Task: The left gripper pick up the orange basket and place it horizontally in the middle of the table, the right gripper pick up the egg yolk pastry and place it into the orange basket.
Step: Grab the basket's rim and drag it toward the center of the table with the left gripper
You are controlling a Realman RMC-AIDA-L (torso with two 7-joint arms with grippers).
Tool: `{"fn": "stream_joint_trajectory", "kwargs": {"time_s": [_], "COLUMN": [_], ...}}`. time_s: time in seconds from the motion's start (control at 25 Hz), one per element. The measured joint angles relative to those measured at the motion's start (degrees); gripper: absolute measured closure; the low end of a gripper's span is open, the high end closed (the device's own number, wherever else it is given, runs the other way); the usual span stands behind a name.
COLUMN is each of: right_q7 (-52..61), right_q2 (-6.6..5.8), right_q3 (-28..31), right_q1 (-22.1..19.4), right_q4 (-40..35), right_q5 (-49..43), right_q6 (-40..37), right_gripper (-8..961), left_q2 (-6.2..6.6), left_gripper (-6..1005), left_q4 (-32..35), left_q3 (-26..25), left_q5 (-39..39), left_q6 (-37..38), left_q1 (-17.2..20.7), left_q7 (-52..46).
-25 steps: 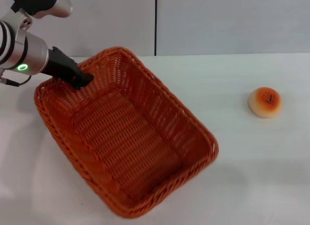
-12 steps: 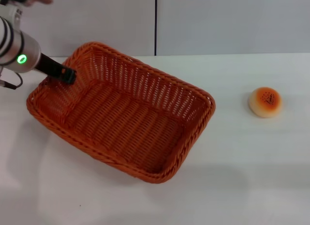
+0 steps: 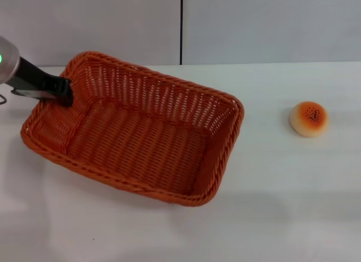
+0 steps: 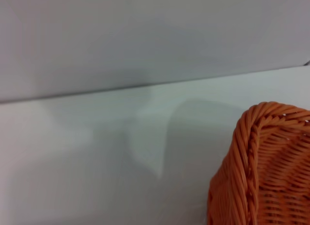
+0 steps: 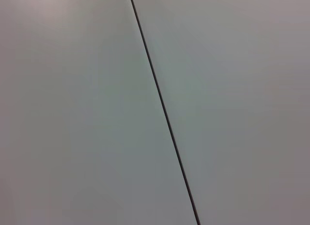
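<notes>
The white table (image 3: 293,205) fills the head view, running back to a pale wall (image 3: 271,25) that is split by a thin dark vertical seam. The orange basket (image 3: 135,132) is the biggest thing on it, lying in the left half and reaching toward the middle, its long side running from the back left corner toward the front centre, so it sits somewhat slanted against the table's back edge. It is open side up and the woven floor shows bare inside. The left end effector (image 3: 63,92) comes in from the left edge of the table, a black claw on a silver arm, and its tips are closed on the basket's braided rim at the short left end, near the back corner of the basket. In the left wrist view a rounded corner of the basket's rim shows close up, with the table and the wall behind it. The egg yolk pastry (image 3: 308,118) is the smallest thing, a round bun with a glazed orange-brown top, sitting alone near the right edge of the table, well apart from the basket. The right end effector shows in no view; the right wrist view shows only the wall and its seam.
</notes>
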Motion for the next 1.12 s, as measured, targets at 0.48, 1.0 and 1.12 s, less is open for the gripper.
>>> {"fn": "stream_joint_trajectory", "kwargs": {"time_s": [0.48,1.0,1.12], "right_q7": [6.1,6.7,6.8], "right_q2": [-0.53,-0.12,-0.05], "right_q3": [0.4,2.2,2.2], "right_q1": [1.1,3.3,3.3], "right_q4": [-1.9,-2.1,-2.0], "right_q5": [0.0,0.0,0.0], "right_q6": [1.5,4.5,4.6], "right_gripper": [269,269,270], "left_q2": [-0.03,0.29,0.33], "left_gripper": [842,866,865], "left_q4": [-4.1,-2.1,-1.9], "left_q3": [-8.9,-10.2,-10.3], "left_q5": [0.2,-3.6,-4.3], "left_q6": [5.4,8.0,8.2], "left_q1": [1.0,3.3,3.3], "left_q7": [-0.1,0.0,0.0]}}
